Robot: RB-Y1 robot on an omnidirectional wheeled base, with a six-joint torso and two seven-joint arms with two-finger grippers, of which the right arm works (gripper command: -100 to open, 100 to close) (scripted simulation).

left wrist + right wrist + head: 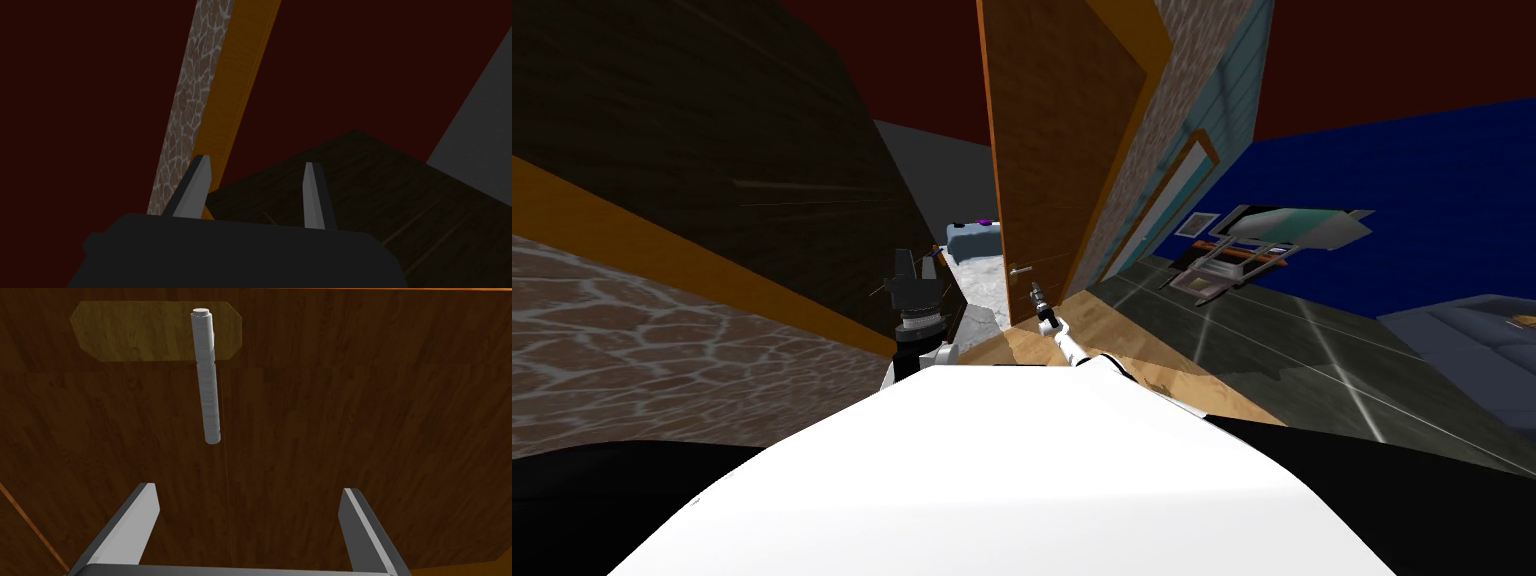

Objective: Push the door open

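Facing the door (350,413), the right hand (248,488) gapes wide, empty, near the handle (209,383). Pushing here could snag it.

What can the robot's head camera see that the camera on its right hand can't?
Only the head camera: the gap past the edge of the door, with a bed beyond it, a blue wall, and the left gripper held up.

Only the right hand camera: the yellowish plate behind the handle, and the two fingers of the right gripper standing wide open.

Both: the brown wooden door, its grey bar handle, and the right gripper pointing at the door near it.
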